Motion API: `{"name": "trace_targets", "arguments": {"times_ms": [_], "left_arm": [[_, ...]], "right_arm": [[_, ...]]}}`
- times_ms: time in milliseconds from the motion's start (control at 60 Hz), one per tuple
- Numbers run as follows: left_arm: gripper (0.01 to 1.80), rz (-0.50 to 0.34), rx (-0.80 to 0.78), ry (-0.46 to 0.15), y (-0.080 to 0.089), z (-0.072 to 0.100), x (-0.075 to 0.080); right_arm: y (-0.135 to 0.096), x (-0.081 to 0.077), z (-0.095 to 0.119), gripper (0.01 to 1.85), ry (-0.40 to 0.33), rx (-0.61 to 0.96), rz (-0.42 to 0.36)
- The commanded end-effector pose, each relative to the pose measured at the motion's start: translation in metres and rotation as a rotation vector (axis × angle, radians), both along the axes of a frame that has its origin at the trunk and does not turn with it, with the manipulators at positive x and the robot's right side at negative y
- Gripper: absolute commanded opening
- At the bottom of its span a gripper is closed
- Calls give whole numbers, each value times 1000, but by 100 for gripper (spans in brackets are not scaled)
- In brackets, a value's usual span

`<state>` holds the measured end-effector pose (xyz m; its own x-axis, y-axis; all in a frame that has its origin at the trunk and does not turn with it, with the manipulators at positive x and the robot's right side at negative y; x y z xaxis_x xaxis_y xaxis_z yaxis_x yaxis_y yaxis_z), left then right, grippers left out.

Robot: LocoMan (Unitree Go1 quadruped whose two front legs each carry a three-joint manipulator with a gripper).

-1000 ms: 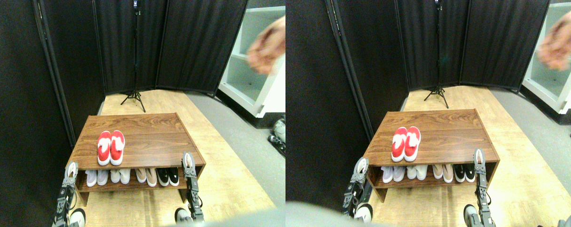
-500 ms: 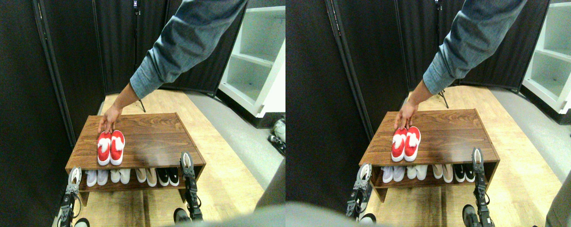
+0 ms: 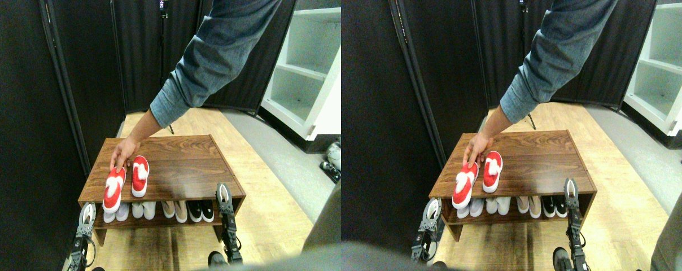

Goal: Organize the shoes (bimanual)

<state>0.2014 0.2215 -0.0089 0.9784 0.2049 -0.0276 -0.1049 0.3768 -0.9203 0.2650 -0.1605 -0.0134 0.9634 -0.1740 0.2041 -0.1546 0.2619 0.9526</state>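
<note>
Two bright red slip-on shoes with white fluffy lining lie on top of a low wooden shoe rack [image 3: 183, 164]. The left red shoe [image 3: 114, 189] sits at the rack's front left corner, angled, with its toe over the edge. A person's hand [image 3: 122, 152] rests on its heel end. The right red shoe [image 3: 140, 176] lies straight, a little further back, a small gap away. My left gripper [image 3: 86, 214] stands below the rack's front left corner, just under the left shoe. My right gripper [image 3: 224, 195] is at the front right corner, well apart from both shoes.
The person's blue denim sleeve [image 3: 217, 51] reaches in from the upper right. On the rack's lower shelf stand a white pair [image 3: 121, 212], a beige pair [image 3: 174, 209] and a black pair [image 3: 201, 210]. A white shelf unit [image 3: 304, 73] stands at the right; dark screens and a tripod [image 3: 161, 56] behind.
The person's hand reached in, took the left red shoe and slid it forward and left, apart from its mate. My left gripper has dropped slightly; the right one has barely moved.
</note>
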Motion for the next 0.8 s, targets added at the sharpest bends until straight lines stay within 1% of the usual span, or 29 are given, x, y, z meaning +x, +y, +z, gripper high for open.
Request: {"name": "trace_targets", "arguments": {"times_ms": [17, 100, 183, 233, 250, 283, 300, 317, 367, 383, 417, 450, 500, 533, 550, 567, 633, 700, 800], "left_arm": [[1, -14, 12, -60, -3, 9, -1], [1, 29, -24, -77, -5, 10, -5], [1, 32, -41, -80, -7, 11, -9], [1, -1, -87, -67, -8, 11, -13], [8, -1, -100, -61, -8, 11, -14], [31, 11, -108, -53, -11, 11, -16], [31, 11, -108, -53, -11, 11, -16], [36, 10, -109, -51, -11, 11, -17], [67, 0, -125, -21, -15, 11, -21], [73, -5, -128, -17, -16, 10, -21], [95, -14, -110, -12, -19, 10, -23], [98, -16, -104, -10, -20, 10, -23], [116, -33, -97, 3, -23, 9, -23], [124, -42, -99, 11, -24, 8, -22], [124, -42, -99, 11, -24, 8, -22], [130, -51, -108, 17, -25, 6, -20], [136, -55, -122, 24, -27, 4, -18], [147, -50, -135, 40, -29, 0, -14], [148, -53, -144, 40, -31, -4, -9]], "right_arm": [[3, -1, 12, 1, -68, 7, 20], [3, -2, 12, 2, -64, 4, 12], [3, -3, 12, 1, -69, 14, 16], [2, -3, 12, 1, -69, 4, 15], [2, -3, 12, 2, -68, 0, 13], [2, -3, 12, 2, -64, -1, 12], [2, -3, 12, 2, -64, -1, 12], [2, -3, 12, 2, -64, 1, 12], [3, -3, 12, 2, -61, 4, 6], [3, -4, 12, 1, -62, 3, 6], [3, -3, 12, 1, -61, 0, 8], [3, -3, 12, 1, -62, 3, 10], [4, -3, 13, 1, -61, 12, 15], [5, -3, 13, 1, -60, 5, 11], [5, -3, 13, 1, -60, 5, 11], [4, -3, 12, 1, -56, -3, 10], [5, -3, 12, 1, -52, 6, 11], [5, -3, 12, 1, -53, 6, 18], [5, -3, 13, 1, -57, 8, 16]]}}
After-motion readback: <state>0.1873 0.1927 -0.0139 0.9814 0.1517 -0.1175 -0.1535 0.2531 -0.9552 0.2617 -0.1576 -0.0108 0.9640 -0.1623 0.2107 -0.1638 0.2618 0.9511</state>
